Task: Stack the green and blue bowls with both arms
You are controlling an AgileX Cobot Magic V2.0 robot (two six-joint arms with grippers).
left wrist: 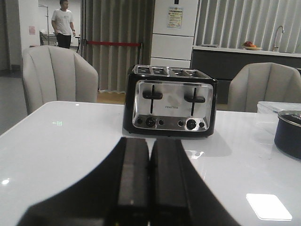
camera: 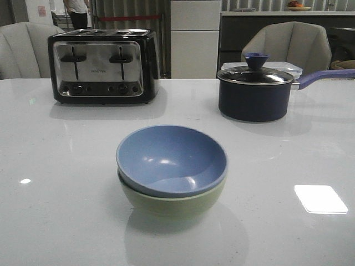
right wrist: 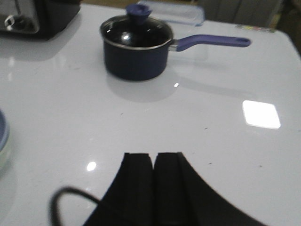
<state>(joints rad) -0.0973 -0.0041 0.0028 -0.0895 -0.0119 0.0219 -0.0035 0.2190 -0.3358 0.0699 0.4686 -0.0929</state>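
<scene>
In the front view the dusty blue bowl (camera: 169, 158) sits nested inside the pale green bowl (camera: 175, 206) at the middle of the white table. No arm shows in the front view. My left gripper (left wrist: 150, 141) is shut and empty, well above the table, facing the toaster. My right gripper (right wrist: 154, 155) is shut and empty over bare table, to the right of the bowls. The stacked bowls' rim (right wrist: 2, 136) just shows at the edge of the right wrist view.
A black and silver toaster (camera: 102, 66) stands at the back left and also shows in the left wrist view (left wrist: 169, 101). A dark navy lidded saucepan (camera: 255, 91) with a purple handle stands at the back right, also in the right wrist view (right wrist: 136, 47). Chairs stand behind the table.
</scene>
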